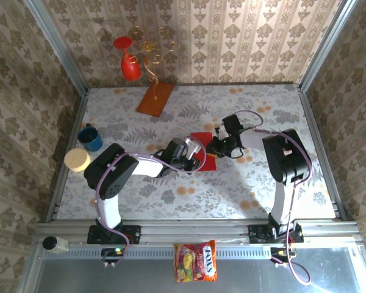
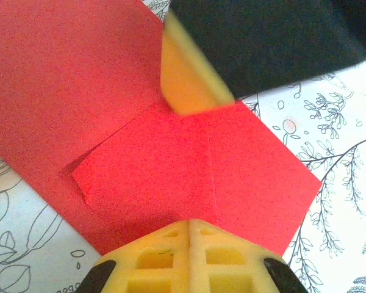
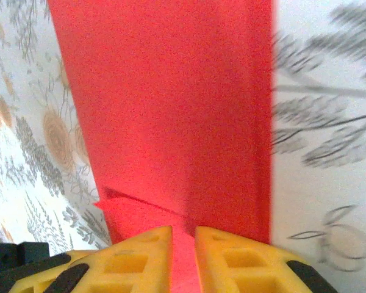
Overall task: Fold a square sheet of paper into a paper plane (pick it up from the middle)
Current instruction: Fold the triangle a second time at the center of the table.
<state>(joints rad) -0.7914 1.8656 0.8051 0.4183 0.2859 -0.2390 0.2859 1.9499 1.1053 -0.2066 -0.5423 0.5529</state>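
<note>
The square sheet of paper (image 1: 201,139) lies flat on the flowered table (image 1: 256,183), bright red and partly folded. In the left wrist view two flaps of the sheet (image 2: 189,171) meet along a crease. My left gripper (image 2: 189,223) is shut, its yellow fingertips pressed together on the sheet's near edge. My right gripper (image 3: 183,235) stands just open, a narrow gap between its pads, low over a long folded strip of the sheet (image 3: 171,110). Both grippers meet over the paper, left (image 1: 198,156) and right (image 1: 212,146). One of the right gripper's fingers (image 2: 186,79) touches the fold. A paper plane is out of view.
A red goblet (image 1: 129,62) hangs on a gold wire stand (image 1: 151,52) at the back, above an orange-brown board (image 1: 155,99). A blue cup (image 1: 90,138) and a yellow disc (image 1: 77,159) sit at the left edge. A candy bag (image 1: 196,261) lies on the front ledge.
</note>
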